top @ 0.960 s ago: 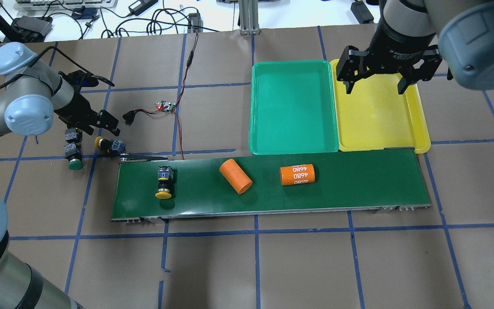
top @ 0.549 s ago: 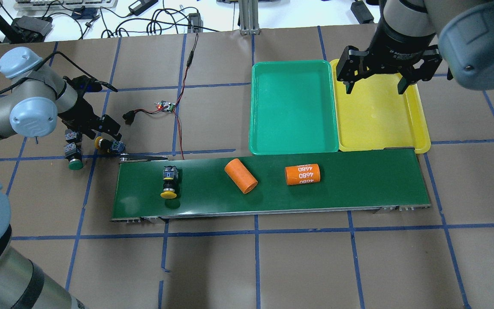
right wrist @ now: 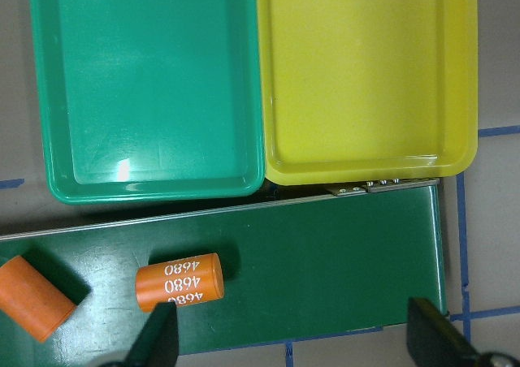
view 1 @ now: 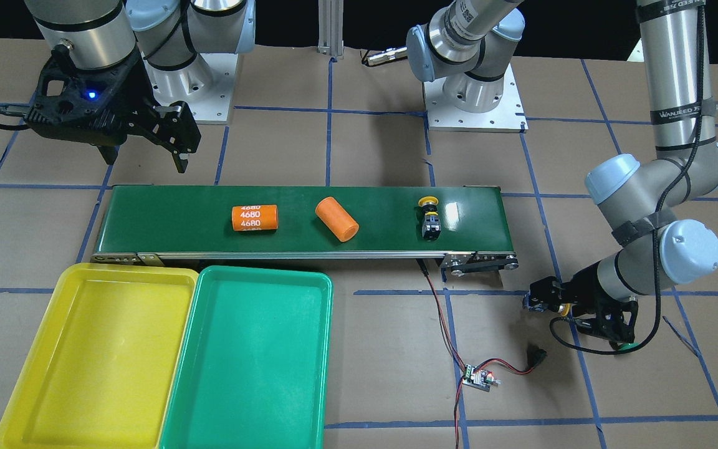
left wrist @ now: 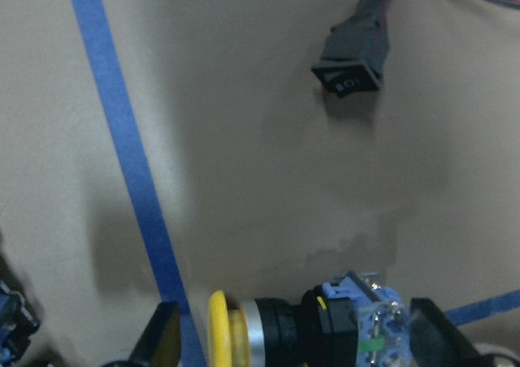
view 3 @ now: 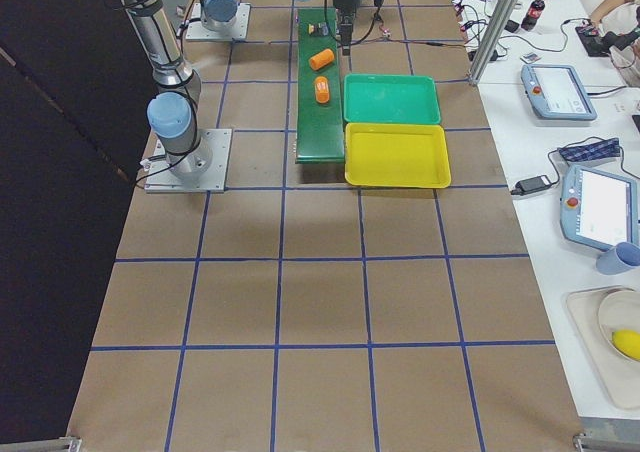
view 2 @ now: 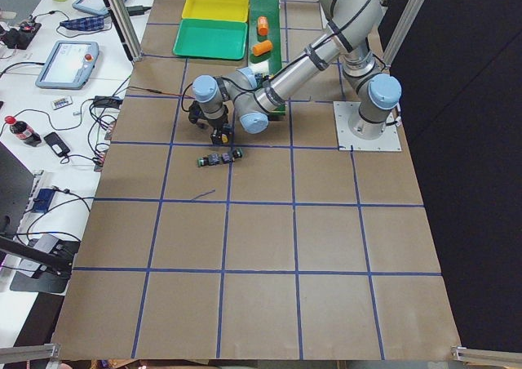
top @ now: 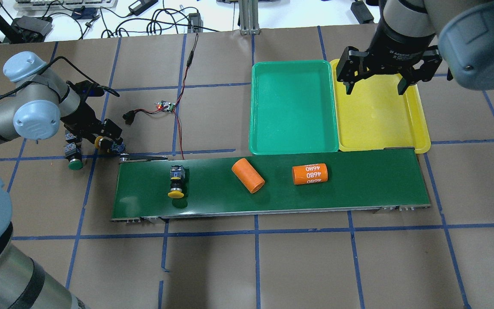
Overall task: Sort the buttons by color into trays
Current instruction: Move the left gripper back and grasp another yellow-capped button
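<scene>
Left wrist-mounted view: a yellow-capped button [left wrist: 280, 334] lies on its side on the brown table [left wrist: 284, 140], straight between the fingers [left wrist: 162, 343] of the left gripper [left wrist: 299, 344]. Its cap points toward one finger and its blue contact block sits just short of the other. The jaws stand apart; I cannot tell whether either pad touches it. Overhead, a second yellow-capped button [top: 177, 182] lies on the conveyor belt [top: 358, 180], and a green-capped button [top: 74, 158] lies near the left gripper. The right gripper [right wrist: 294, 338] hangs high above the belt's end by the yellow tray [top: 380, 124] and green tray [top: 292, 107], with its jaws spread wide, holding nothing.
</scene>
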Robot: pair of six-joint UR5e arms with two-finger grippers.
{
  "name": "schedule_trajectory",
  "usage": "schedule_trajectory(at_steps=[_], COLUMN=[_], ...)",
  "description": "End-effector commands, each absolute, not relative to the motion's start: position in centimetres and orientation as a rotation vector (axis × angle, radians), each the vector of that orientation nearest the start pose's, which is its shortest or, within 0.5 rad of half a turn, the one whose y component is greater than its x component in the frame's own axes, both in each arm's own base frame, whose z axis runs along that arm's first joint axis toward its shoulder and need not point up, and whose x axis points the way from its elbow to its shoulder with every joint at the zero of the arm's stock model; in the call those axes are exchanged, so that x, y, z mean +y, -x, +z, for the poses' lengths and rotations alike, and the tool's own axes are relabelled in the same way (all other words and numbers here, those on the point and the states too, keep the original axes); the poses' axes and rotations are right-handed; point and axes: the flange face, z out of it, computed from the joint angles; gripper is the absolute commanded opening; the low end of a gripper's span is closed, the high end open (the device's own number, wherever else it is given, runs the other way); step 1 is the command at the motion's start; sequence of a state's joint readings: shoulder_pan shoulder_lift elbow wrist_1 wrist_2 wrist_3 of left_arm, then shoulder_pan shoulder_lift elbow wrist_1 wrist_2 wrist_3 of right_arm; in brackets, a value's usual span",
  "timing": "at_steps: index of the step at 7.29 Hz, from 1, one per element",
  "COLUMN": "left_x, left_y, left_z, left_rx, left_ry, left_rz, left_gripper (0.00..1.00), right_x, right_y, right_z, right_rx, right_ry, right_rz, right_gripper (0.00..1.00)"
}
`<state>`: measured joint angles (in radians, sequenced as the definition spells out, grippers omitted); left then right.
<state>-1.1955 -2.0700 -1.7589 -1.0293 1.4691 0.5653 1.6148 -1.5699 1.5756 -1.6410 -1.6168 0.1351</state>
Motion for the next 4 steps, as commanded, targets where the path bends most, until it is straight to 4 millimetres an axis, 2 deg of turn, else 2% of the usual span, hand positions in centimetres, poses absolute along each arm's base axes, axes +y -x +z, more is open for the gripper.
schedule_trajectory(at_steps=[1,4], left_x=[-60.01,-59.75], left_y=[-8.06,-7.9], left_z=[17.2,16.49], left_rx=[3.285,3.293], left_ry=[-0.295,-0.292], left_rz=[0.15,0.161], left_gripper=[1.0,1.0], right_x=[-49.14,-49.12], right_y=[-15.07,-15.06], right_z=[48.69,48.62], right_rx=[3.177,3.179], right_ry=[-0.146,-0.144], right_rz=[-0.101,-0.099], right_gripper=[1.0,1.0])
